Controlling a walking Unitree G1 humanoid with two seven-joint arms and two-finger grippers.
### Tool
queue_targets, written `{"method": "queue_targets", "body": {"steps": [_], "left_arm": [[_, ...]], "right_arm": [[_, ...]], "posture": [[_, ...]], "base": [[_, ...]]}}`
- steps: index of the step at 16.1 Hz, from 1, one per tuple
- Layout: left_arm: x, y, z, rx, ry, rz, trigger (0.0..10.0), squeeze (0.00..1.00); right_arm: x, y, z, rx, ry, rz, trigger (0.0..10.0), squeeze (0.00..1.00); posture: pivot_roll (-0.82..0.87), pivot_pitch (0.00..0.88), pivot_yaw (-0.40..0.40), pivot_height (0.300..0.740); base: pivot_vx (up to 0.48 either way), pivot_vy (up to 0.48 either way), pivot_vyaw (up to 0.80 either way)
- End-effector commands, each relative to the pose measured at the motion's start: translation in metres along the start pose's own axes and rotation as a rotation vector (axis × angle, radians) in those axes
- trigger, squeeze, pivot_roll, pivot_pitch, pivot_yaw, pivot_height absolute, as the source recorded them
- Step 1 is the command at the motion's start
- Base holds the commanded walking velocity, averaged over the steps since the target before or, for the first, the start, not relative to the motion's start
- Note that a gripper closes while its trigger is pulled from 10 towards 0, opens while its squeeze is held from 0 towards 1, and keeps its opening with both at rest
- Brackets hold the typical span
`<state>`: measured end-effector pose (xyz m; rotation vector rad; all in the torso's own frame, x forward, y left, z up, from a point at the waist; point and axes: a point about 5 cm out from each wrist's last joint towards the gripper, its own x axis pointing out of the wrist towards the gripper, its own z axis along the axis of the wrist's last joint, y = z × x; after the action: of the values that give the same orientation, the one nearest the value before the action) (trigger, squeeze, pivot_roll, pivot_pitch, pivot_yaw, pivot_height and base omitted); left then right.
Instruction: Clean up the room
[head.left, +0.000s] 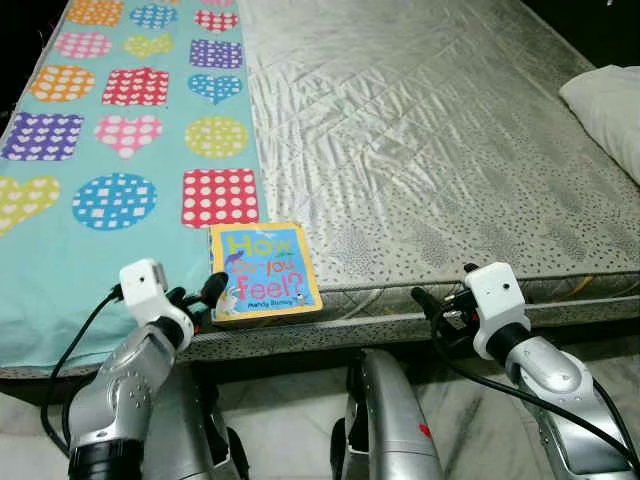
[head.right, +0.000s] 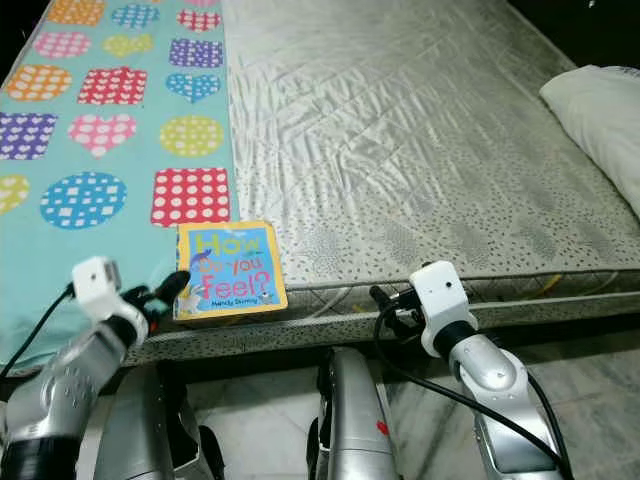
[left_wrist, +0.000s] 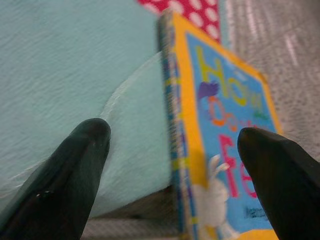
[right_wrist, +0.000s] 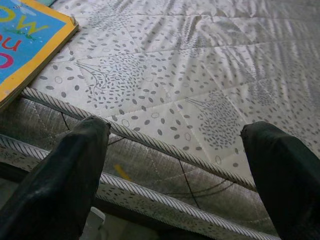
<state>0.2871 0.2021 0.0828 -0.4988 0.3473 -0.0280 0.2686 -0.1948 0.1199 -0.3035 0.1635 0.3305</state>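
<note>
1. Book (head.left: 265, 272), a children's board book with a blue cover, yellow border and the title "How Do You Feel?", lay flat and face up at the near edge of the mattress (head.left: 420, 170).
2. Its long axis ran from the near edge toward the far side of the bed, tilted a little; the title read upright from the robot's side, top edge pointing away.
3. The book's left part overlapped the edge of the turquoise sheet (head.left: 60, 270) printed with dotted hearts, circles and squares.
4. Left gripper (left_wrist: 172, 150) sat at the book's near left corner, fingers apart, one over the sheet, one over the cover.
5. Right gripper (right_wrist: 175, 155) hovered at the mattress edge, well right of the book, fingers spread, holding nothing.
6. A white pillow (head.left: 610, 105) lay at the far right.
</note>
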Motion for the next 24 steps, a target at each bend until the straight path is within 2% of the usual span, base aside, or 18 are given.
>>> {"method": "queue_targets", "body": {"steps": [1,3,7,9,14,15,21,24], "left_arm": [[-0.008,0.000,0.002,0.016,-0.028,0.018,10.0,0.00],[-0.011,-0.001,0.006,0.029,-0.049,0.003,10.0,0.00],[-0.005,-0.020,0.023,0.062,-0.108,-0.089,10.0,0.00],[-0.001,-0.026,0.025,0.048,-0.112,-0.110,10.0,0.00],[0.011,-0.023,0.008,0.027,-0.008,-0.119,10.0,0.00],[0.019,-0.024,0.004,0.014,0.027,-0.138,10.0,0.00],[0.027,-0.025,-0.004,0.000,0.132,-0.188,10.0,0.00],[0.027,-0.025,-0.004,0.000,0.132,-0.188,10.0,0.00]], "right_arm": [[-0.002,-0.003,0.001,0.002,-0.002,-0.011,10.0,0.00],[-0.001,-0.003,0.001,0.003,-0.001,-0.009,10.0,0.00],[0.002,-0.002,0.002,0.005,-0.007,-0.009,10.0,0.00],[0.001,-0.002,0.002,0.006,-0.007,-0.014,10.0,0.00],[0.002,-0.002,0.002,0.009,-0.008,-0.016,10.0,0.00],[0.004,-0.001,0.003,0.008,-0.011,-0.013,10.0,0.00],[0.005,-0.003,0.006,0.007,-0.020,-0.022,10.0,0.00],[0.005,-0.003,0.006,0.007,-0.020,-0.022,10.0,0.00]], "posture": [[-0.16,0.176,-0.119,0.515],[-0.16,0.177,-0.121,0.515],[-0.16,0.177,-0.119,0.515],[-0.16,0.179,-0.116,0.515],[-0.16,0.180,-0.126,0.515],[-0.16,0.178,-0.125,0.515],[-0.17,0.176,-0.120,0.515],[-0.17,0.176,-0.120,0.515]], "base": [[0.000,0.000,0.00],[0.000,0.000,0.00],[0.000,0.000,0.00],[0.000,0.000,0.00],[0.000,0.000,0.00],[0.000,0.000,0.00],[0.000,0.000,0.00],[0.000,0.000,0.00]]}}
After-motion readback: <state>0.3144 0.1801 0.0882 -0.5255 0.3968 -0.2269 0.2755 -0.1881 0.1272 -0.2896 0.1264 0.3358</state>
